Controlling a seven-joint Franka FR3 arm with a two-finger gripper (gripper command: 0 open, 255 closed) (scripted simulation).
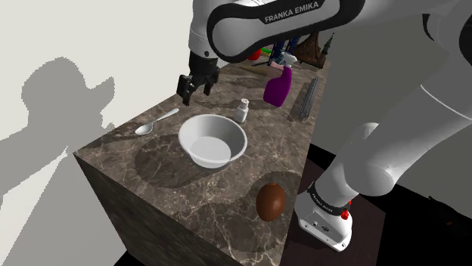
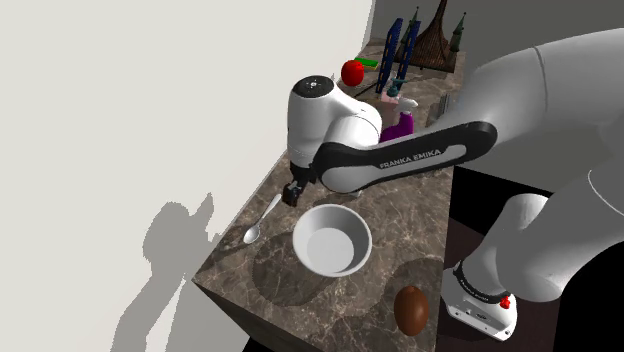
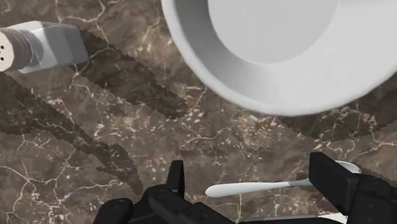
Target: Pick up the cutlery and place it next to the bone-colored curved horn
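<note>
**A:** Shoulder view first: where is the spoon (image 1: 156, 122)?

**B:** It lies flat on the bench (image 1: 144, 177), close to the long edge on the wall side. It is just beside the white bowl (image 1: 212, 140), which sits mid-bench.

**A:** And the gripper (image 1: 195, 85)?

**B:** It hangs over that same side of the bench, above the spoon's handle, pointing down. In the wrist view its fingers (image 3: 177, 181) stand wide apart, grasping nothing. The handle lies across the gap between them.

**A:** Is either finger touching it?

**B:** I cannot tell.

**A:** What else is on the bench?

**B:** A shaker (image 1: 242, 111) stands just beyond the bowl, and a purple spray bottle (image 1: 277, 88) stands toward the far end. A brown egg-shaped thing (image 1: 270, 201) sits near the edge by the stand.
</note>
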